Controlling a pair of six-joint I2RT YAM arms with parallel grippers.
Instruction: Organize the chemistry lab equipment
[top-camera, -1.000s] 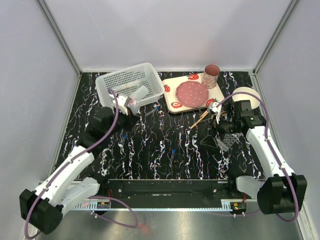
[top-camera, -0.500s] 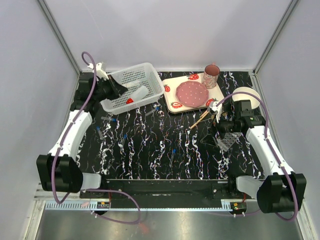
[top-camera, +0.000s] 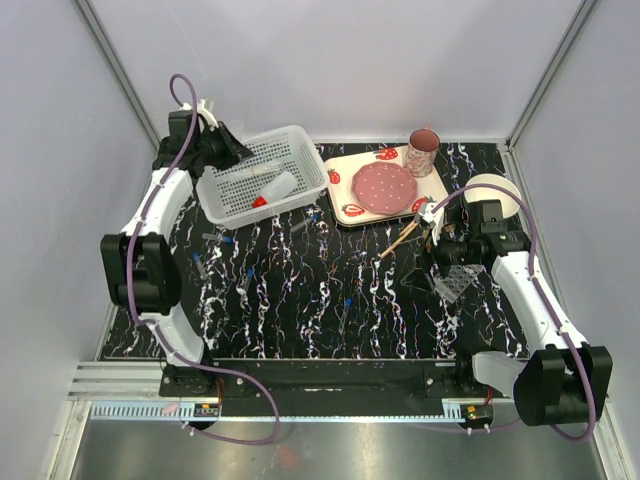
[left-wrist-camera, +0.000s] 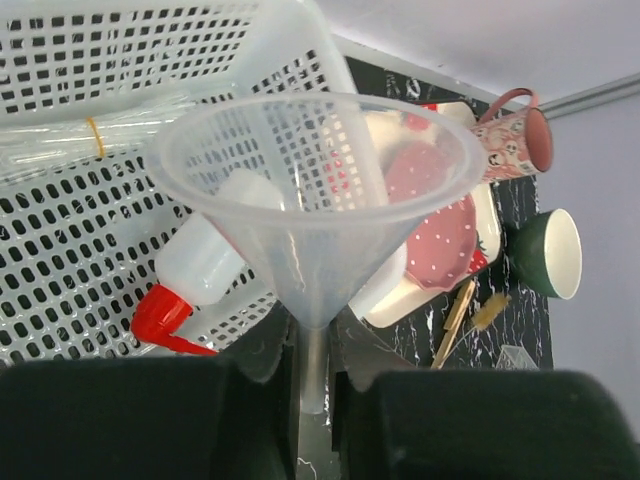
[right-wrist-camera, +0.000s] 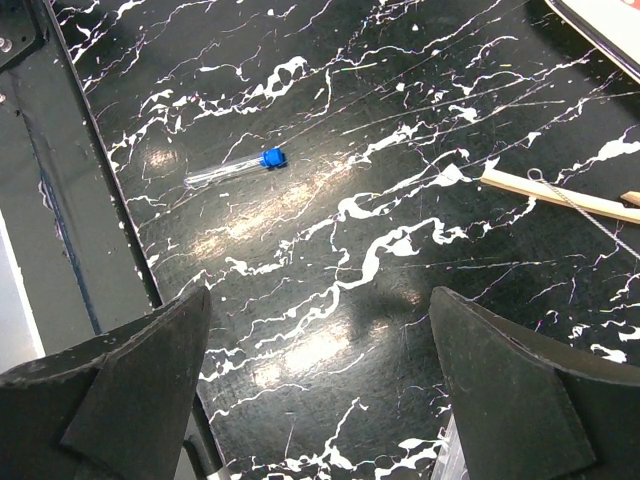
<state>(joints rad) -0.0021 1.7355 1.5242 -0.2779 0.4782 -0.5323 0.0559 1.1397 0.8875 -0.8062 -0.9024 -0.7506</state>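
Left wrist view showed the left gripper (left-wrist-camera: 315, 385) clamped on the stem of a clear funnel (left-wrist-camera: 315, 190) at the basket (left-wrist-camera: 80, 60), where the squeeze bottle (left-wrist-camera: 200, 265) and banded tubes (left-wrist-camera: 90, 140) already lay. Vials (right-wrist-camera: 240, 168), the wooden-handled tool (top-camera: 403, 238) and the tube rack (top-camera: 458, 282) were loose on the table (top-camera: 300, 330), so most sorting remained, I judged; the right gripper (right-wrist-camera: 320, 400) hung wide open, empty, over bare table, while the basket crowded the back wall
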